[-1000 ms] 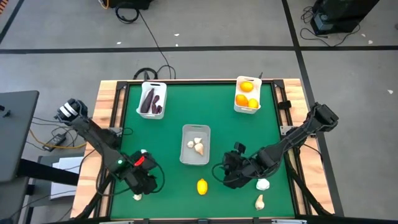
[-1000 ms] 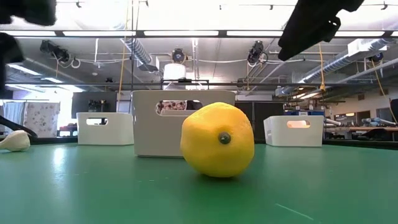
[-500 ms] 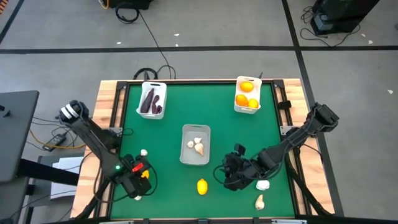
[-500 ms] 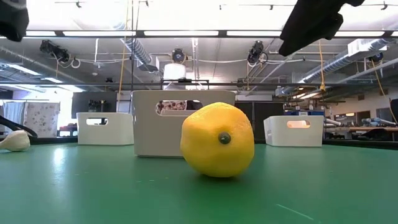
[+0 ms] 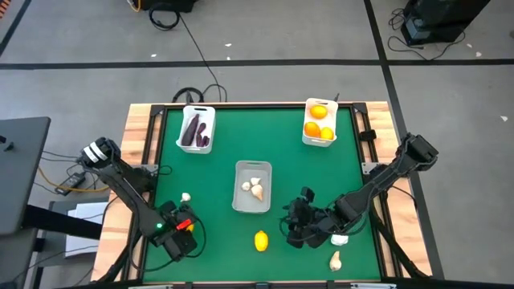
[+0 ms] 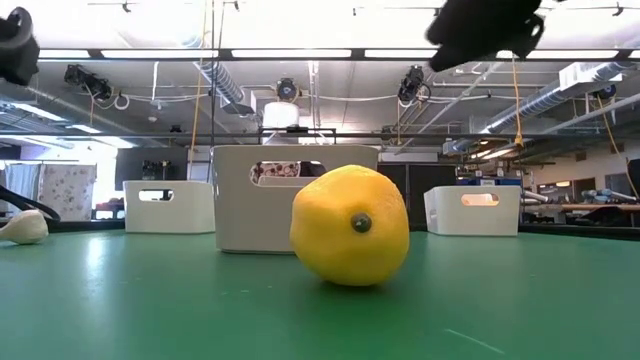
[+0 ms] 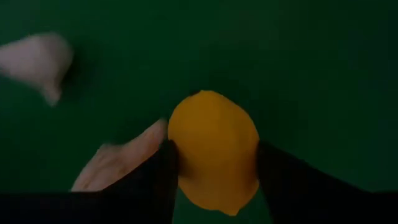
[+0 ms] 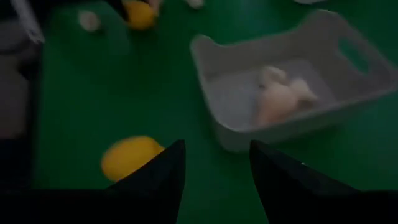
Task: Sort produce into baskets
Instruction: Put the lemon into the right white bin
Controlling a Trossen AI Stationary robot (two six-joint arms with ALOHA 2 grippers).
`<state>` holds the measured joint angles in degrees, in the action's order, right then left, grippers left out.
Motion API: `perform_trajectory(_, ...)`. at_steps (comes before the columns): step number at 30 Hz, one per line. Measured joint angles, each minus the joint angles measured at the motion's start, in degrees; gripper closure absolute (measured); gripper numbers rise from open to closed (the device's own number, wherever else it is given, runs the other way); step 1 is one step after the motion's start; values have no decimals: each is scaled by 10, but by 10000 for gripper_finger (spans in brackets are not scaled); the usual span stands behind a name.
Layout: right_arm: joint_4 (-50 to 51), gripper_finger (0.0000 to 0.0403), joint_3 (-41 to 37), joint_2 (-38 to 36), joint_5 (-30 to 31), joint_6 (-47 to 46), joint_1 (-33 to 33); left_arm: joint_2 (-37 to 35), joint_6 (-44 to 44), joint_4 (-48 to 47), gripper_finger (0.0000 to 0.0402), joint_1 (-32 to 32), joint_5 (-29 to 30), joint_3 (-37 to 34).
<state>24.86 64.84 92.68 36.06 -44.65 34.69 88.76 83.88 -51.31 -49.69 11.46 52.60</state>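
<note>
Flanking yellow citrus [image 7: 214, 149], left fingers [image 7: 155, 180]; garlic bulb [image 7: 115, 163] alongside.

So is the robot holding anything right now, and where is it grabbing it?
The left gripper has a yellow fruit between its fingers, gripped at its two sides. The right gripper holds nothing.

My counter [image 5: 217, 172]: matt green cloth-like top, pale wood rim. Baskets [image 5: 252, 186]: smooth white plastic. Lemon [image 6: 350, 225]: glossy, finely dimpled skin.
</note>
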Motion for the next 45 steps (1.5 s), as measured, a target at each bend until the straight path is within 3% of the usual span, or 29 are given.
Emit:
perform_trajectory(4,-191,214,-72,0,-44,53,-15,0,-37,9,214,1,64,31)
perform_trajectory(10,-501,211,-188,1,-124,235,-36,0,-139,10,204,1,178,88)
perform_trajectory(13,-630,210,-226,1,-133,221,-49,0,-227,27,204,2,255,117)
perform_trajectory(18,-692,207,-238,0,-149,178,-79,0,-447,147,204,6,400,133)
perform_trajectory(20,-692,198,-235,0,-172,193,-86,-1,-533,204,204,18,428,134)
perform_trajectory(28,-696,120,-202,0,-164,290,-96,-1,-723,336,204,105,442,134)
perform_trajectory(33,-694,69,-195,0,-60,297,-121,-1,-816,401,204,154,425,134)
perform_trajectory(35,-694,54,-195,0,-46,294,-133,-2,-848,409,204,168,425,133)
perform_trajectory(41,-705,32,-194,0,-117,292,-173,-1,-869,413,204,209,388,133)
perform_trajectory(45,-703,50,-194,0,-141,285,-191,-1,-873,413,204,229,367,133)
